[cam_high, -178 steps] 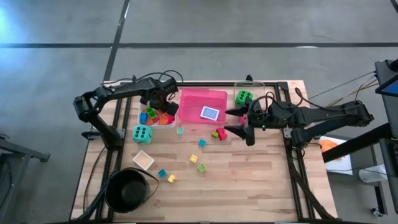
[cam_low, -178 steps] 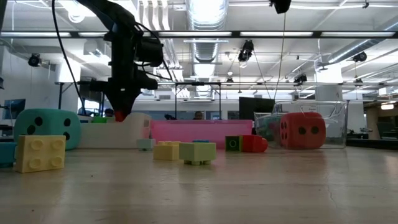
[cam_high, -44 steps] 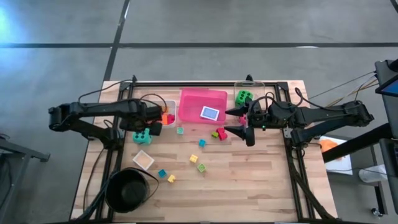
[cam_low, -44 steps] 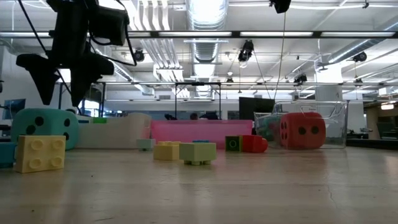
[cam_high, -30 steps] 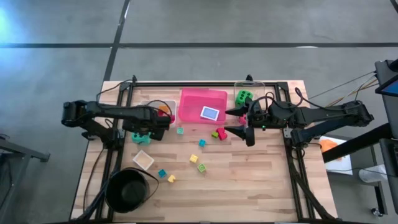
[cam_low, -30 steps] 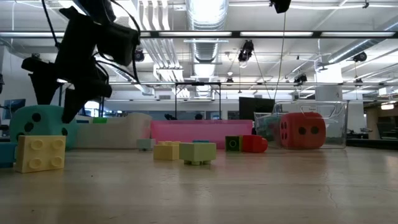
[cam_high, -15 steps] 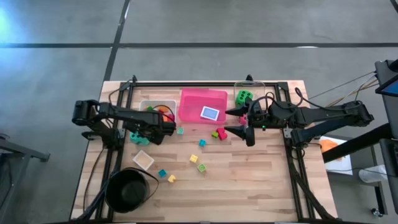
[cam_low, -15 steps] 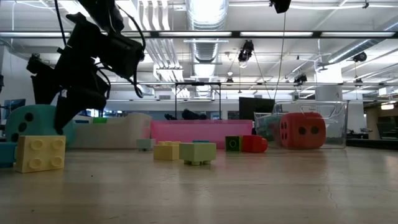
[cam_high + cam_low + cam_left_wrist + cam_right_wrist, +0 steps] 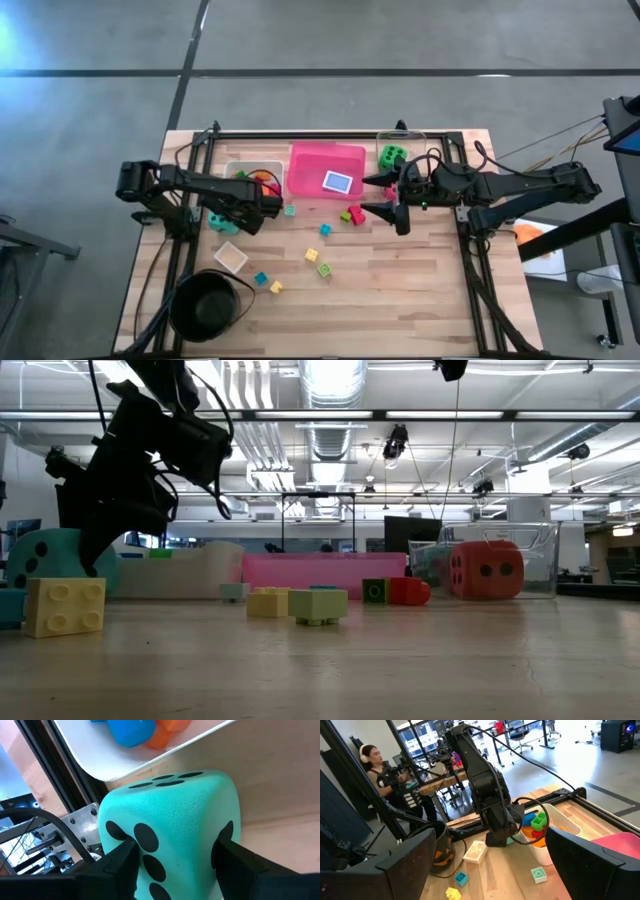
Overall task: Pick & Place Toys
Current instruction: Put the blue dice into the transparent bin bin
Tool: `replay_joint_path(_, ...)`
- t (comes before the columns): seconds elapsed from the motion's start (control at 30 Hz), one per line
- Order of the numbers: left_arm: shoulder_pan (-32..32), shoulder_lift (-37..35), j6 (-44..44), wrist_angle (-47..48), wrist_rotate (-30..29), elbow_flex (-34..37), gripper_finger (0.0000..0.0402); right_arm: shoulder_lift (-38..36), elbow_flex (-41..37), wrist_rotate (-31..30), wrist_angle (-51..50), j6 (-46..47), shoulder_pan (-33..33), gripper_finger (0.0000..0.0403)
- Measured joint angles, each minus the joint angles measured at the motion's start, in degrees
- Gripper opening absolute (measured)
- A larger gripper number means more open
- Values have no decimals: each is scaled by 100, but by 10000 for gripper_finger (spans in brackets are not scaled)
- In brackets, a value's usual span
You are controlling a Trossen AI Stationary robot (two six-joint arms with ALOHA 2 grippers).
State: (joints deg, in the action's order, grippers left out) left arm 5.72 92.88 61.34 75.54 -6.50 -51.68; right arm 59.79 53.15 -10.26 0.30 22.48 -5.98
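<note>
My left gripper (image 9: pixel 232 214) stands over the teal dotted die (image 9: pixel 170 820) at the table's left, just near of the white tray (image 9: pixel 236 172) of bright blocks. It is part open around the die, which looks a little tilted in the low view (image 9: pixel 38 560). My right gripper (image 9: pixel 382 195) hovers wide open and empty right of centre, beside a red and a green block (image 9: pixel 352 214). A green die (image 9: pixel 392 156) sits in the clear tray. A red die (image 9: pixel 487 570) shows in the low view. A card (image 9: pixel 338 182) lies in the pink tray (image 9: pixel 310 160). My left gripper has the teal die between its two part-open fingers, one finger (image 9: pixel 122 865) on the dotted side and the other (image 9: pixel 235 862) on the opposite side (image 9: pixel 227 832). The fingers come from above, slanting down. A yellow block hides the die's underside in the low view.
Small blocks lie scattered mid-table (image 9: pixel 325 229), (image 9: pixel 311 256), (image 9: pixel 260 279). A pale card (image 9: pixel 230 257) and the black round bowl (image 9: pixel 207 305) are at the near left. A yellow block (image 9: pixel 65 607) stands close to the low camera. A person sits beyond the table (image 9: pixel 372 757).
My left gripper has come down and toward the table's near side over the teal die, tipping as it went, and its fingers now lie against the die's sides. The die has shifted slightly and looks tilted. My right arm has kept still.
</note>
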Motion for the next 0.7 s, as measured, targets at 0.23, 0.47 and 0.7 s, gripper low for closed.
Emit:
replay_joint_path(0.23, 0, -58, -125, 82, 29, -73, 206, 0, 0, 0, -2, 0, 0, 369)
replay_joint_path(0.47, 0, -324, -56, 144, 80, -92, 198, 0, 0, -1, -3, 0, 0, 369)
replay_joint_path(0.7, 0, -630, -2, 145, 184, -103, 174, 0, 0, -2, -5, 0, 0, 369)
